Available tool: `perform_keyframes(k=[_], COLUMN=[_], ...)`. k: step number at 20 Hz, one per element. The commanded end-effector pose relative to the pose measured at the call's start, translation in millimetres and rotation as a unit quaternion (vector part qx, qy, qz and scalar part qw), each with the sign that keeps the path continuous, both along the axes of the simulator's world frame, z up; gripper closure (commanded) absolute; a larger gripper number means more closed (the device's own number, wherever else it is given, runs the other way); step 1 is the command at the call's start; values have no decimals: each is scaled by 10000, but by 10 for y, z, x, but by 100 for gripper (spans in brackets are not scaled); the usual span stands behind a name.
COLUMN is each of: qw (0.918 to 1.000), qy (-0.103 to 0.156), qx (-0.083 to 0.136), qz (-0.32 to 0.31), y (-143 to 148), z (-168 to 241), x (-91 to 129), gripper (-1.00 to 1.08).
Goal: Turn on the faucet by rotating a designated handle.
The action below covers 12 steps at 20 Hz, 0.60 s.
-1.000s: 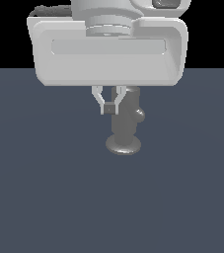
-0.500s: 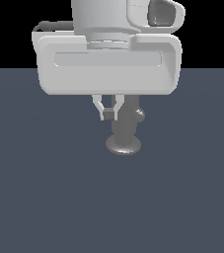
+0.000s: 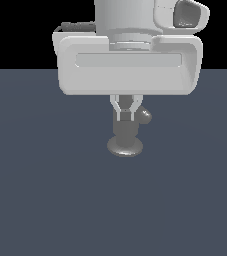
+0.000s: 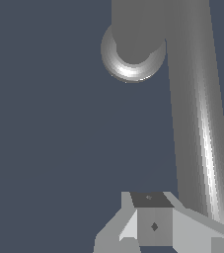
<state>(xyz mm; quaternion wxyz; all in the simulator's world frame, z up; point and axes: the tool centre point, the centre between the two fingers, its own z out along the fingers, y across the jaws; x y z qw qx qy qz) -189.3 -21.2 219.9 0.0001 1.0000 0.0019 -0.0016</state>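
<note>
Tool (image 3: 126, 111) pale, angular, seemingly pressed together before glossy cylindrical faucet (image 3: 125, 135); handle (image 4: 195, 108) smooth.

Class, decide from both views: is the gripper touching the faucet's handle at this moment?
Cannot tell. In the wrist view the gripper sits right beside the handle, no clear gap or contact; in the exterior view the fingers overlap the faucet.

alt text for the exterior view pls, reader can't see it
A white robot hand hangs fingers-down, directly in front of the upper part of a grey metal faucet, hiding its top. The faucet's handle sticks out toward the exterior view's right, beside the fingers. Its round base sits on a flat dark blue-grey floor.
</note>
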Motion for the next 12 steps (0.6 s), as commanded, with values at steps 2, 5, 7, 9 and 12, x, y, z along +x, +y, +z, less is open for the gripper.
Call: perform_keyframes(k=[2, 5, 7, 9, 12], qw=[10000, 10000, 10000, 10000, 10000], qy=[-16, -16, -16, -16, -16], qx=[0, 0, 0, 0, 0], qz=[-57, -57, -57, -57, -57], y=[-223, -366, -461, -556, -697], z=[0, -1, -1, -1, -1], x=[46, 69, 84, 100, 123], gripper=[108, 108, 108, 108, 108])
